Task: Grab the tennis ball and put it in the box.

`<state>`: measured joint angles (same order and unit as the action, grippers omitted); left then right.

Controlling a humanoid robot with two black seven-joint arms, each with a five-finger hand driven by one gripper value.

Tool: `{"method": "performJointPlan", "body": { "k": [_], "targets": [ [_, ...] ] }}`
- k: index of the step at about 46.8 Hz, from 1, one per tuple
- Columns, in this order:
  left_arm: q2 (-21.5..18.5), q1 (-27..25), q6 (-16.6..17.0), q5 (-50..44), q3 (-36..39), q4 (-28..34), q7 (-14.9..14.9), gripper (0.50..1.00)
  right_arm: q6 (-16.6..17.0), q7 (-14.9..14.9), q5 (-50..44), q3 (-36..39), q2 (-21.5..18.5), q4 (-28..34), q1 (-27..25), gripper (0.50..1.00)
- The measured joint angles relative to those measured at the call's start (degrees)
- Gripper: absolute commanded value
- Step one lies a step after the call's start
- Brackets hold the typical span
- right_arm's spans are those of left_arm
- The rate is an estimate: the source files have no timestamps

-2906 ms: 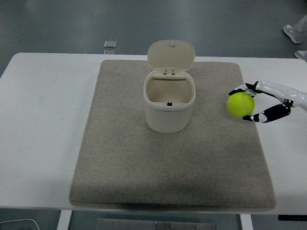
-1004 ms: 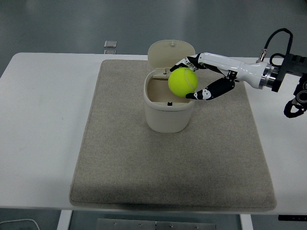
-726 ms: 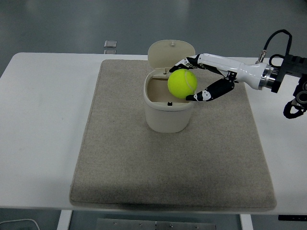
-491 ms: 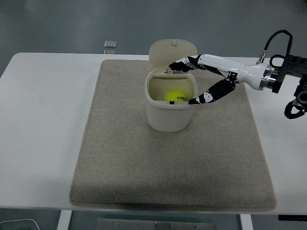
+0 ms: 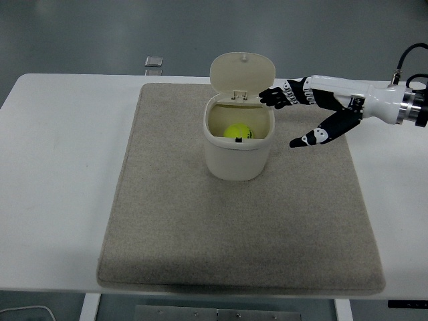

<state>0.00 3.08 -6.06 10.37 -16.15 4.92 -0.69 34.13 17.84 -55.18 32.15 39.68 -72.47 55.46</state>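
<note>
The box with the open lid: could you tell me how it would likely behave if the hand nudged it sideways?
The box looks like thin cream plastic, so probably light and easy to shift. It stands taller than wide on a fibrous mat, so a high push might tip it rather than slide it. The ball inside could roll and jolt it slightly.

The room is evenly lit from overhead, bright without harsh spots. The white table (image 5: 60, 174) reads almost blown out, with faint detail on its surface. Shadows are soft: a thin dark band lies under the near edge of the grey mat (image 5: 241, 221), and the inside of the box (image 5: 238, 144) is slightly shaded. Focus is fair throughout, a little grainy, with no motion blur.
</note>
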Motion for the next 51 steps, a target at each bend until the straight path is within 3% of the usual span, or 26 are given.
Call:
{"method": "performJointPlan", "body": {
  "k": [11,28,33,43,51],
  "targets": [
    [0.0,-0.01,-0.01,0.0,0.0,0.0,-0.02,0.992,0.88,-0.01,10.14,-0.7,1.68,6.39,-0.19,0.903],
    [0.0,-0.01,0.0,0.0,0.01,0.0,0.01,0.992,0.81,-0.01,26.37,-0.81,-0.15,17.5,-2.53,0.899],
    [0.0,-0.01,0.0,0.0,0.01,0.0,0.01,0.992,-1.15,-0.15,30.61,-0.86,-2.74,21.24,-3.03,0.897],
    [0.0,-0.02,0.0,-0.01,0.01,0.0,0.02,0.992,-8.02,-7.72,37.23,-0.16,-7.29,22.97,-5.15,0.897],
    [0.0,-0.02,0.0,0.0,-0.01,0.0,0.01,0.992,-10.37,-12.4,40.36,0.26,-9.23,23.61,-5.16,0.897]
  ]
}}
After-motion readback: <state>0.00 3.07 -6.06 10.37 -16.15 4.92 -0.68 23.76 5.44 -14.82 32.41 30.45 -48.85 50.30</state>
